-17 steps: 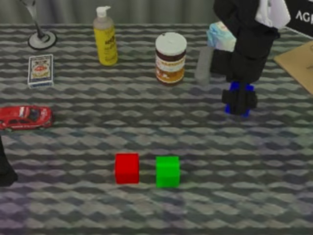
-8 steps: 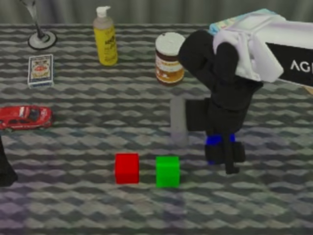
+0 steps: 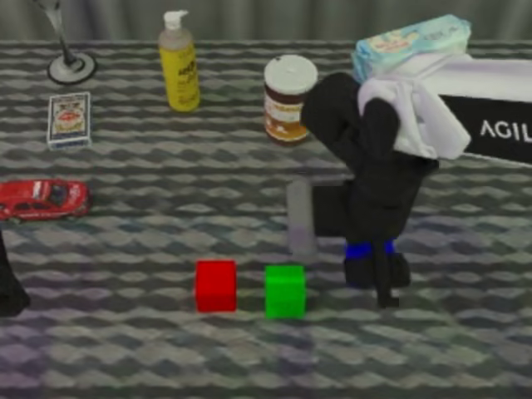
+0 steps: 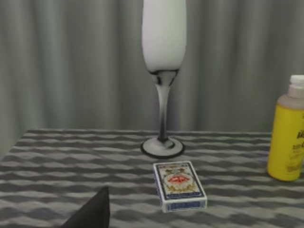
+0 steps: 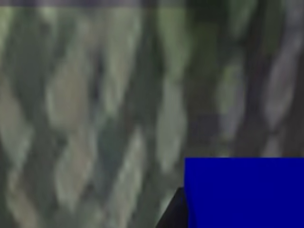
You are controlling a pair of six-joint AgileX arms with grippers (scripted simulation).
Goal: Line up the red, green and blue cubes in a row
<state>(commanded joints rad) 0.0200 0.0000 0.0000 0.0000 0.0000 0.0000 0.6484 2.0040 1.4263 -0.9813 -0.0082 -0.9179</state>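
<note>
The red cube (image 3: 216,285) and the green cube (image 3: 285,291) sit side by side near the front of the table, with a small gap between them. My right gripper (image 3: 374,278) is to the right of the green cube, pointing down and shut on the blue cube (image 3: 359,249), which shows only as a blue strip between the black fingers. In the right wrist view the blue cube (image 5: 244,192) fills one corner, with a dark finger (image 5: 175,213) against its side and the patterned cloth close behind. My left arm (image 3: 8,287) is parked at the table's left edge.
Along the back stand a wine glass (image 3: 71,65), a yellow pump bottle (image 3: 179,73), a brown jar (image 3: 290,100) and a tissue pack (image 3: 411,37). A card box (image 3: 69,118) and a red toy car (image 3: 43,199) lie at the left.
My right arm has carried the blue cube from the back right forward and leftward, to beside the green cube. Over the last half second it has barely shifted. The left arm has not moved.
</note>
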